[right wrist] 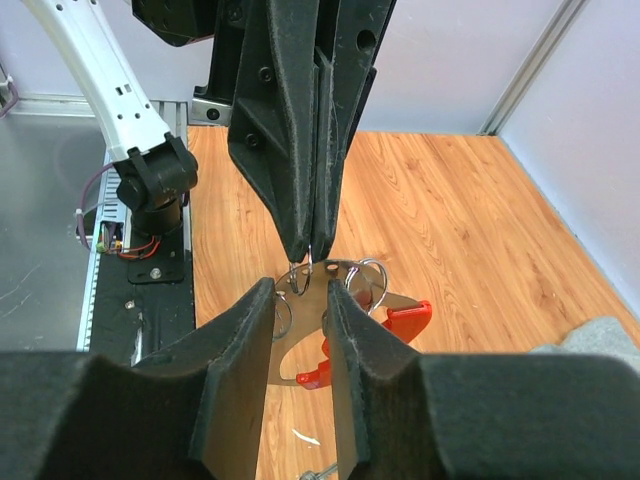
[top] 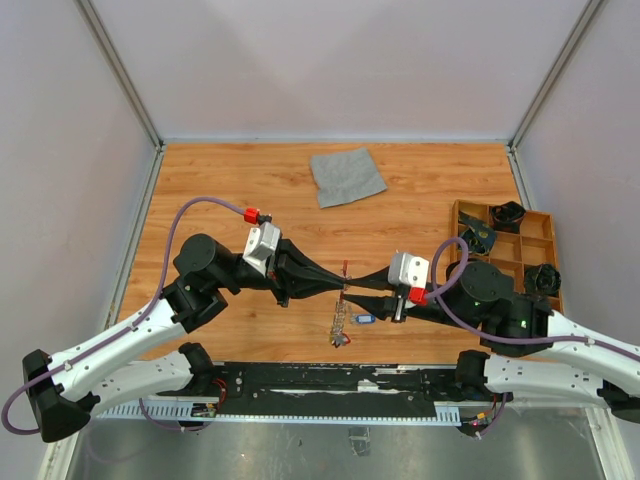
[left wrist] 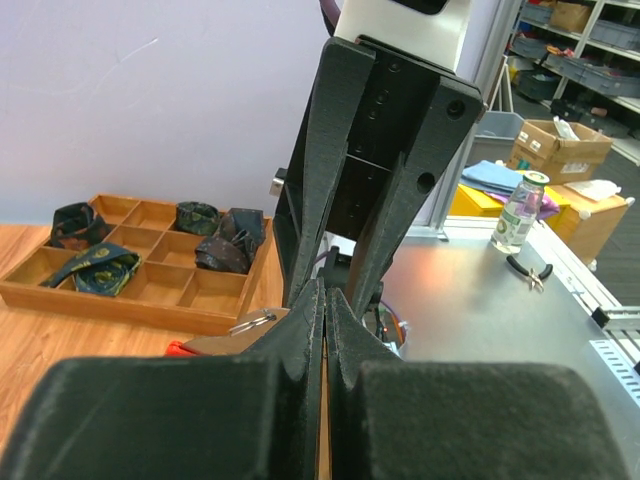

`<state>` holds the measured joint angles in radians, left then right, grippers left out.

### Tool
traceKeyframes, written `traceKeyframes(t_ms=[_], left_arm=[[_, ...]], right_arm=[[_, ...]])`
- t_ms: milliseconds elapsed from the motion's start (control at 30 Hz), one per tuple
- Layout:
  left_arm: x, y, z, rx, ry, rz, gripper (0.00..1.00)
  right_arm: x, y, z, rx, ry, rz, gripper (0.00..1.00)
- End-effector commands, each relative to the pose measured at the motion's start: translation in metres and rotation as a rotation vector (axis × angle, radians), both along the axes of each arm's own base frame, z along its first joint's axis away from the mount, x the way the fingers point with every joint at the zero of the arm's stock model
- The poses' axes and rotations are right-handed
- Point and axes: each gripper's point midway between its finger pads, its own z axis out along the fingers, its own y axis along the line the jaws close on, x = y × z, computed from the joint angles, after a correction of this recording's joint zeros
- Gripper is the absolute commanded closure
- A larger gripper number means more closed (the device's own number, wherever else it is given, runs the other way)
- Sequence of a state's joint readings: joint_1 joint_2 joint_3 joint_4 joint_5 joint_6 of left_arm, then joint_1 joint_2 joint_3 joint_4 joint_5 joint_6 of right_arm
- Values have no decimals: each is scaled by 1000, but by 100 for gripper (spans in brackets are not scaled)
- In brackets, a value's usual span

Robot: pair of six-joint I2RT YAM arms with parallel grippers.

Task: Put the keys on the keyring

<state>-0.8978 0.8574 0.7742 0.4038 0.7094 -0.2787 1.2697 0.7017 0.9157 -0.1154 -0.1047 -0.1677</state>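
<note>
In the right wrist view the keyring [right wrist: 296, 335] is a silvery plate with holes and a red clip [right wrist: 405, 318]. It shows in the gap of my right gripper [right wrist: 300, 290] and runs on behind the right finger; the jaws stand apart. My left gripper [right wrist: 318, 250] comes in level from the left, shut on a thin wire ring at the plate's top edge. From the top, both grippers [top: 341, 284] [top: 352, 294] meet tip to tip at mid-table. The chain [top: 340, 328] trails toward the near edge, with a blue-headed key [top: 365, 319] beside it. No other keys show.
A grey cloth square [top: 347, 175] lies at the back centre. A wooden compartment tray [top: 520, 250] holding dark bundles stands at the right, and it also shows in the left wrist view [left wrist: 150, 292]. The black mounting rail [top: 330, 385] runs along the near edge.
</note>
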Motion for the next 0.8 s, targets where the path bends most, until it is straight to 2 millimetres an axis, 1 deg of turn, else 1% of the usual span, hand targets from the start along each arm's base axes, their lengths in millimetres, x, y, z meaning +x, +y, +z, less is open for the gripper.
traceKeyframes(t_ms=[0,200,333,367,500,533,633,667,767], left_arm=[[-6,6,29,-78,-59,-11,99],[-6,6,28,-76,-61,-10,100],[-7,7,28,-78,-63,-8,99],[-7,7,28,-77,-62,-8,99],[-7,7,27,-74,-61,-8,99],[-7,7,27,-71,-60,-7,98],[-6,8,25,-62,-63,5,86],[-5,9,25,-60,-66,12,81],[-3,10,23,-51,-72,27,74]], right_arm=[[-1,3,12,57,3,15,74],[-3,5,12,57,11,27,87],[-3,5,11,55,17,25,98],[-3,5,11,51,19,23,99],[-1,0,10,12,18,7,99],[-1,-3,10,-9,15,3,99],[1,-11,8,-100,17,-12,99],[2,-14,5,-141,21,-20,99],[2,-22,-6,-292,53,-30,99]])
